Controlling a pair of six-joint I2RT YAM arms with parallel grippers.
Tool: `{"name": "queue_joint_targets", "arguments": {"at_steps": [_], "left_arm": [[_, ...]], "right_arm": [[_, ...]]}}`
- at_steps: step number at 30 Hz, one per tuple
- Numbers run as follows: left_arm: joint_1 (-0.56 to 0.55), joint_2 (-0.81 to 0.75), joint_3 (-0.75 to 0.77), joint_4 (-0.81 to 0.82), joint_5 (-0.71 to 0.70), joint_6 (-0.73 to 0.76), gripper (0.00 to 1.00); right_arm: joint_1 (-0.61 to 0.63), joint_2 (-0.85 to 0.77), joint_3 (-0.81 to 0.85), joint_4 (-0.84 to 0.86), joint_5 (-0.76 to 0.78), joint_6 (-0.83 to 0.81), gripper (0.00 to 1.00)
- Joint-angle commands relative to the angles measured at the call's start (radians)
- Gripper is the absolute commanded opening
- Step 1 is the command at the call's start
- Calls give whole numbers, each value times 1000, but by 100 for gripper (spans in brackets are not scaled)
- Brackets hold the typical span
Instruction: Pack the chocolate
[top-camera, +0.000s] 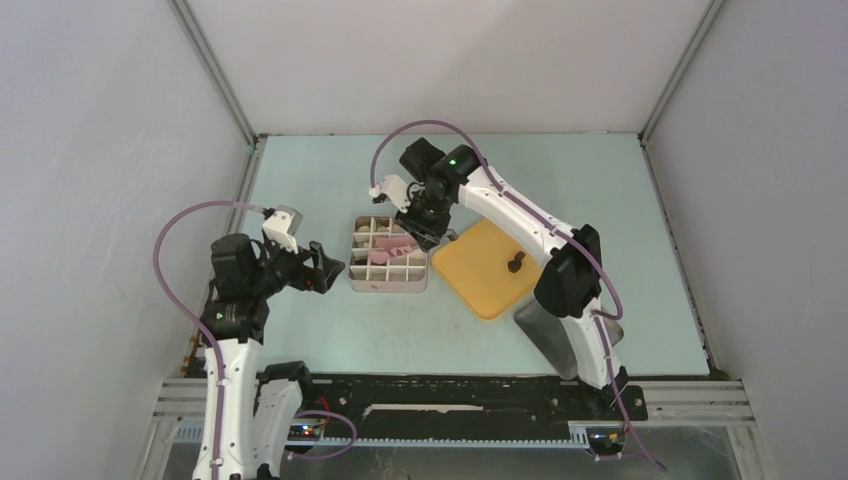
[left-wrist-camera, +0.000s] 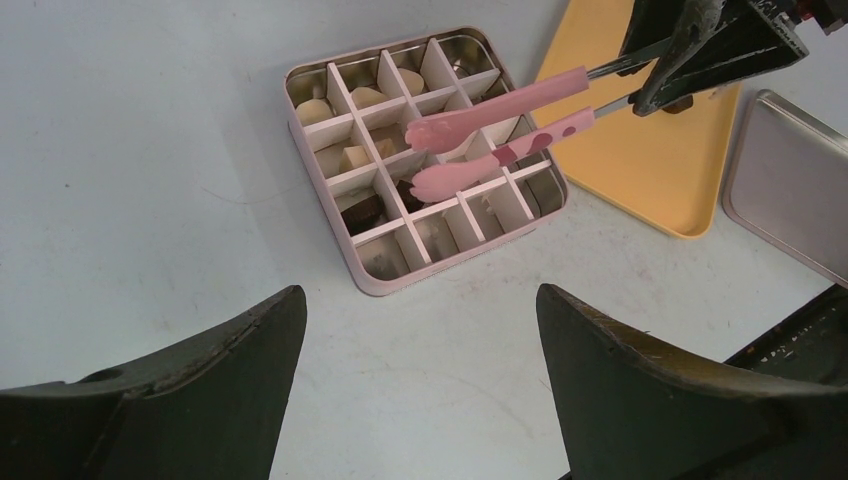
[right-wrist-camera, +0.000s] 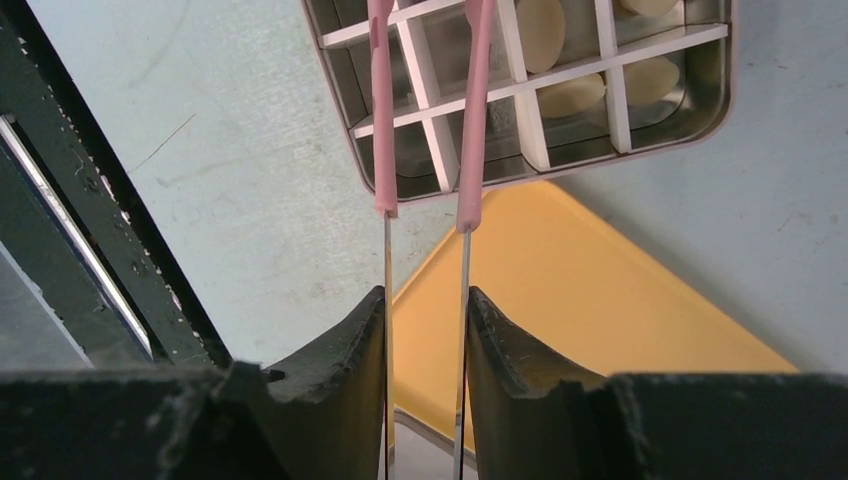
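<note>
The right tool (right-wrist-camera: 425, 305) grips pink tongs (left-wrist-camera: 500, 125), tips parted above a divided box (left-wrist-camera: 375, 278) on the bench (top-camera: 330, 330). Several compartments hold chocolate pieces (left-wrist-camera: 362, 212); two dark pieces lie on the yellow tray (top-camera: 480, 280). The left tool (left-wrist-camera: 420, 300) gapes empty nearby. A looser grip might drop the tongs.

Cream-white chocolate pieces (left-wrist-camera: 352, 158) sit singly in several cells of the divided box (left-wrist-camera: 372, 283); two dark chocolate pieces (left-wrist-camera: 362, 212) occupy cells toward its edge away from the yellow tray (top-camera: 470, 275); two more dark pieces rest mid-tray.

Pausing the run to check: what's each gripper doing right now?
Left gripper: open, empty.
Right gripper: shut on the pink tongs.
</note>
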Motion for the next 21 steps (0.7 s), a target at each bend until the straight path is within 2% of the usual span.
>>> {"name": "queue_joint_targets", "arguments": {"at_steps": [1, 6, 13, 16, 21], "left_arm": [[10, 1, -22, 22, 9, 11, 89], [11, 10, -24, 25, 12, 7, 89], [11, 40, -26, 33, 14, 10, 89], [11, 52, -24, 33, 18, 7, 89], [10, 62, -23, 32, 16, 5, 89]], "right_arm": [[-28, -148, -24, 6, 35, 3, 33], [-114, -344, -291, 67, 93, -18, 32], [-310, -558, -678, 145, 131, -19, 33], [-385, -622, -779, 192, 173, -25, 33], [-495, -654, -844, 204, 165, -19, 33]]}}
